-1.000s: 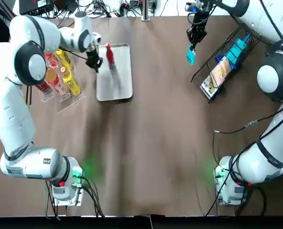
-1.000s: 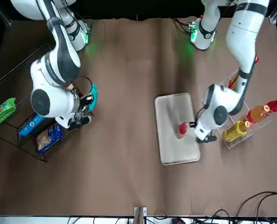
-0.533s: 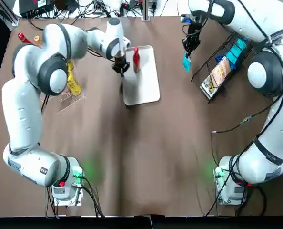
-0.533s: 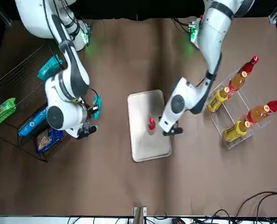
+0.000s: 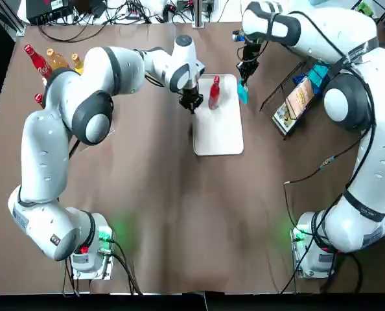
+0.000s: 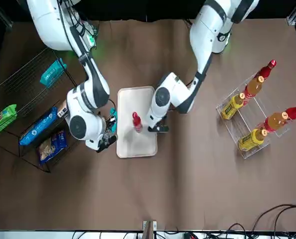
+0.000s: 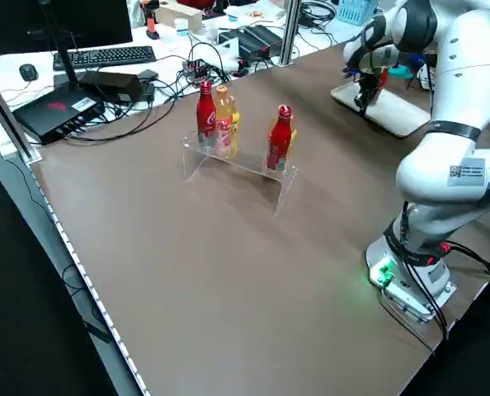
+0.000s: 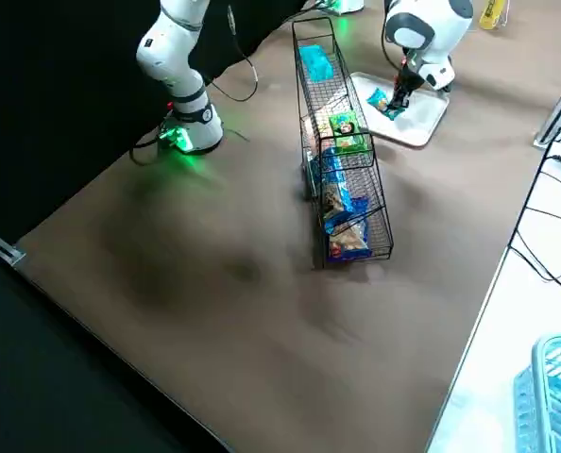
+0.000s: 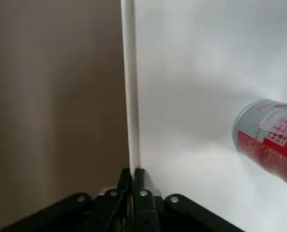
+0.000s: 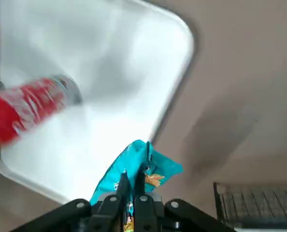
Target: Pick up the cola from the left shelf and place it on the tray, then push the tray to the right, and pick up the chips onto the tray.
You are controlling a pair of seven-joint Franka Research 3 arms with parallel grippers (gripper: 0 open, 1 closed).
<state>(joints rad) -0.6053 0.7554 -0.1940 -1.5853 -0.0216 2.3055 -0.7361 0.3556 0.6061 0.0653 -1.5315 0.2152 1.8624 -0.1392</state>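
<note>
The tray (image 5: 221, 133) lies upper centre in the top view. The left gripper (image 5: 191, 103), fingers closed on nothing, touches its left rim. The right gripper (image 5: 245, 74) hangs over the tray's upper right edge. The cola (image 5: 214, 92) stands in the tray's upper half. The teal chips bag (image 5: 243, 96) is clamped in the right gripper's fingers.

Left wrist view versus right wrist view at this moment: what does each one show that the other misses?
Only the left wrist view shows the left gripper, fingers shut, set against the raised rim of the white tray. Only the right wrist view shows the right gripper shut on a teal chips bag near the tray's edge, plus a corner of the wire rack. Both views show the tray and the red cola bottle on it.
</note>
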